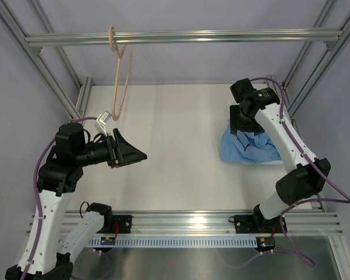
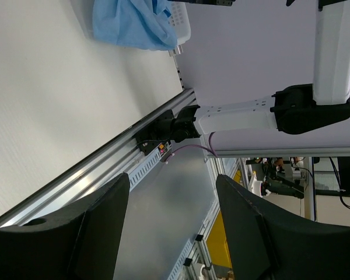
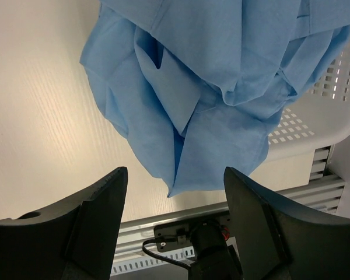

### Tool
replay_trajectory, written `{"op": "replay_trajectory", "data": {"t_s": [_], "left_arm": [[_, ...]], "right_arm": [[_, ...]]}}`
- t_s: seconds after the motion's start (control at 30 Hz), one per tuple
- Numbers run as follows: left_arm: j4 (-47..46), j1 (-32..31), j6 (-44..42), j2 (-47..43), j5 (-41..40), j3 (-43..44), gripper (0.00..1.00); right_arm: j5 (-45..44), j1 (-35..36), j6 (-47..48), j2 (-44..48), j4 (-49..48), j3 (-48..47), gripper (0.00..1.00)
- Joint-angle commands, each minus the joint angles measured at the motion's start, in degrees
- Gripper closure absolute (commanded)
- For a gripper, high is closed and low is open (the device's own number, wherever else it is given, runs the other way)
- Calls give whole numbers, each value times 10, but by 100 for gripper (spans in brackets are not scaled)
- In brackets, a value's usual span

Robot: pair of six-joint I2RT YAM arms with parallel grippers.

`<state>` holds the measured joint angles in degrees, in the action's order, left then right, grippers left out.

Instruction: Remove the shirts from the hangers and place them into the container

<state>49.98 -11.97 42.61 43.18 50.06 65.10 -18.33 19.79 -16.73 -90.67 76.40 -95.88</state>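
Blue cloth lay heaped at the right edge of the tabletop [image 1: 181,146]: the light blue collared button-up shirt [image 3: 210,87] was off its hanger and piled on the small white perforated plastic basket [image 3: 332,111]. Much of the cloth spilled over the basket's rim toward the middle of the tabletop. The thin pale tan wooden hanger [image 1: 121,81] hung bare from the aluminium crossbar [image 1: 221,37] above the far left corner.

The step in hand looked like the drop into the basket, with little of the task left. The next move probably called for gathering the overhanging folds and pushing them inside the rim.

The right tool [image 3: 175,186] pointed straight down over the shirt, jaws wide apart and gripping nothing, its arm reaching up from the near edge. The left tool [image 1: 128,153] hung in mid-air above the left side, aimed sideways toward the right edge, also open and empty.
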Motion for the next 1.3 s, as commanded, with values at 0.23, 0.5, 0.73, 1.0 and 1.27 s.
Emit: {"op": "replay_trajectory", "data": {"t_s": [0.23,0.5,0.73,1.0,1.27], "left_arm": [[-30,-1,19,-4,38,-3,34],[-31,-2,19,1,35,-4,34],[-34,-2,20,5,34,-4,34],[-36,-1,20,8,33,-4,34],[-38,-2,20,16,34,-2,34]], "right_arm": [[35,1,-11,-10,30,59,25],[8,1,-20,-52,10,101,26],[-29,1,-17,-97,-7,92,34],[-60,1,-22,-114,17,15,88],[-133,-9,-45,-123,81,-100,100]]}}
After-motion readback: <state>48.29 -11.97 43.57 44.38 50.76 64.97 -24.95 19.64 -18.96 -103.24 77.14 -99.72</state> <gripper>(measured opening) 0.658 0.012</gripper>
